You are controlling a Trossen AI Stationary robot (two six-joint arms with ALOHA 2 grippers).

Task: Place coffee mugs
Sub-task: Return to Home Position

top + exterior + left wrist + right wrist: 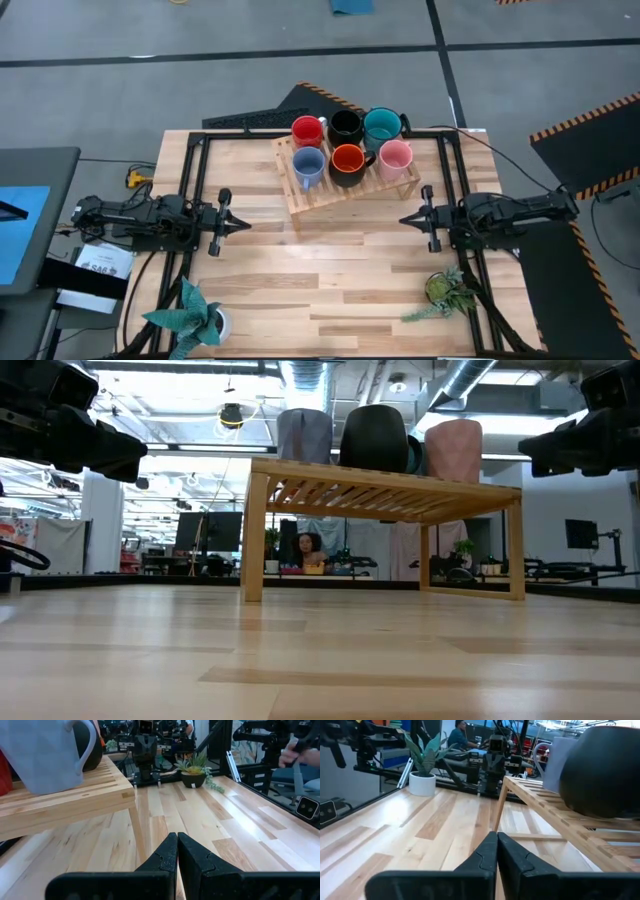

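Observation:
Six mugs stand on a slatted wooden rack [345,190] at the table's far middle: red [307,131], black [345,126] and teal [381,126] in the far row, light blue [308,166], black with an orange-red [347,160] inside, and pink [395,158] in the near row. My left gripper [243,225] hovers shut above the table, left of the rack. My right gripper [405,220] hovers shut on the right, pointing back at it. Neither touches anything. In the left wrist view the light blue mug [45,750] sits on the rack; the right wrist view shows a dark mug [602,770].
A potted plant in a white pot [190,318] stands at the near left corner, and a smaller green plant [443,290] at the near right. Bare wood lies between the grippers and along the near side. People show in the room beyond the table.

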